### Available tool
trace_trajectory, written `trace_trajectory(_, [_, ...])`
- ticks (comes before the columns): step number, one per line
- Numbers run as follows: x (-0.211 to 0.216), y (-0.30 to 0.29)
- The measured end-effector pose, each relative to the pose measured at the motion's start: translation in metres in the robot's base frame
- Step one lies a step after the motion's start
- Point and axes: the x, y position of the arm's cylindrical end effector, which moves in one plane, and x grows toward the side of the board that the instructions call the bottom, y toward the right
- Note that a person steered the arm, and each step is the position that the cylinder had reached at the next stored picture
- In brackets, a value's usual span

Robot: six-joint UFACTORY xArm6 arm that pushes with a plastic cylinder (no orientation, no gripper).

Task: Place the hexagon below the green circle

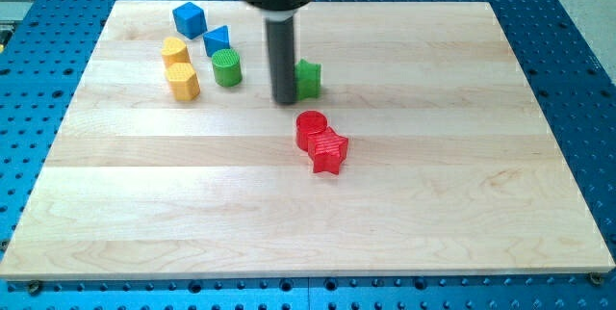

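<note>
A yellow hexagon [182, 82] lies at the board's upper left, just left of the green circle [227, 67] and slightly lower than it. My tip [285, 100] is right of the green circle, about a block's width from it. The tip stands against the left side of a second green block [309, 78], which the rod partly hides; it looks like a star. The hexagon is well left of the tip, with the green circle between them.
A blue cube [190, 18] and a blue triangle [217, 39] lie above the green circle. A second yellow block [174, 52] sits just above the hexagon. A red circle [311, 129] and a red star [328, 151] touch each other below the tip.
</note>
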Motion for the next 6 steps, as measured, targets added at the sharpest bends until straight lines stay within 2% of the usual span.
trace_trajectory(1, [-0.022, 0.066])
trace_trajectory(2, [0.003, 0.016])
trace_trajectory(3, [0.044, -0.080])
trace_trajectory(4, [0.061, -0.174])
trace_trajectory(5, [0.026, -0.199])
trace_trajectory(6, [-0.005, -0.152])
